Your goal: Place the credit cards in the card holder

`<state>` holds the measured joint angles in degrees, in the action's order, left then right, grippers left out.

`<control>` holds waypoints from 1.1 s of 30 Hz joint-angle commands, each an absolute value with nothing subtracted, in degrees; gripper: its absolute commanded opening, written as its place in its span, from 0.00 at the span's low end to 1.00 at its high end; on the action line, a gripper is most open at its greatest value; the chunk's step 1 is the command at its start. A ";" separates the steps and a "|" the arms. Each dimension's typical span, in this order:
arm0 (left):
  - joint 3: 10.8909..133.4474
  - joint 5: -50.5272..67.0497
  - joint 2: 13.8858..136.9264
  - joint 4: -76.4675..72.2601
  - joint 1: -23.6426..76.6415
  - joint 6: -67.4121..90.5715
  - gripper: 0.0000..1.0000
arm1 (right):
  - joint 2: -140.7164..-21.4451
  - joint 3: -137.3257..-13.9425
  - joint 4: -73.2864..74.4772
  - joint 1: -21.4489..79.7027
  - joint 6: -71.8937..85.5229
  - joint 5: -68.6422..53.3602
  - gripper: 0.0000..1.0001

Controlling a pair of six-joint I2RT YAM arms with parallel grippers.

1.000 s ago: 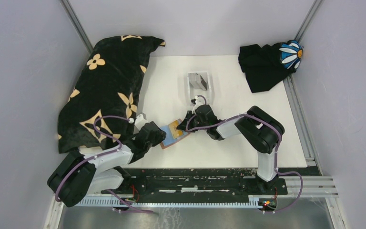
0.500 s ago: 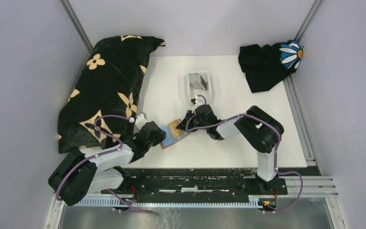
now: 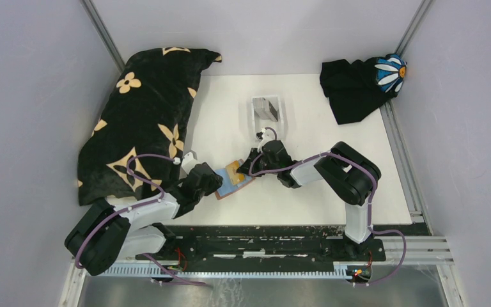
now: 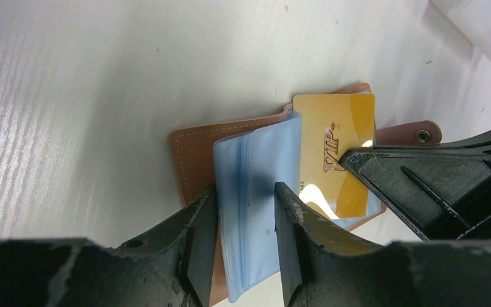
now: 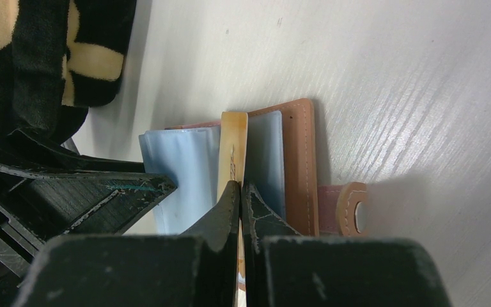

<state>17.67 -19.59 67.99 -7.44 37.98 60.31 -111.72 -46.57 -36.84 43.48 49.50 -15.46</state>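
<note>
The tan card holder (image 3: 229,187) lies open on the white table, its snap tab (image 4: 415,133) pointing right. Its blue plastic sleeves (image 4: 256,173) rise between the fingers of my left gripper (image 4: 246,246), which grips them at their edges. My right gripper (image 5: 240,192) is shut on a gold credit card (image 4: 335,147) marked VIP. That card stands edge-on in the right wrist view, its far end lying on the holder's right half beside the leather edge (image 5: 300,160). In the top view my left gripper (image 3: 210,182) and right gripper (image 3: 250,167) meet over the holder. A dark grey card (image 3: 267,107) lies in the tray.
A small white tray (image 3: 254,116) stands behind the holder. A black cushion with cream flowers (image 3: 140,121) covers the table's left side, close to my left arm. A black cloth with a daisy print (image 3: 358,86) lies at the back right corner.
</note>
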 commanded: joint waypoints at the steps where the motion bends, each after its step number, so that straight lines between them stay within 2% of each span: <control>1: 17.22 -18.73 70.46 -6.68 37.98 58.44 0.44 | -113.88 -45.53 -35.02 44.39 47.59 -14.67 0.01; 33: 17.45 -18.99 72.67 -8.18 37.97 57.31 0.44 | -115.66 -46.69 -33.64 44.39 45.88 -14.41 0.01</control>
<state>18.26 -19.66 69.36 -8.25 37.98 58.94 -112.57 -46.76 -37.45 43.38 48.62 -15.22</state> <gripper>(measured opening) 0.444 0.016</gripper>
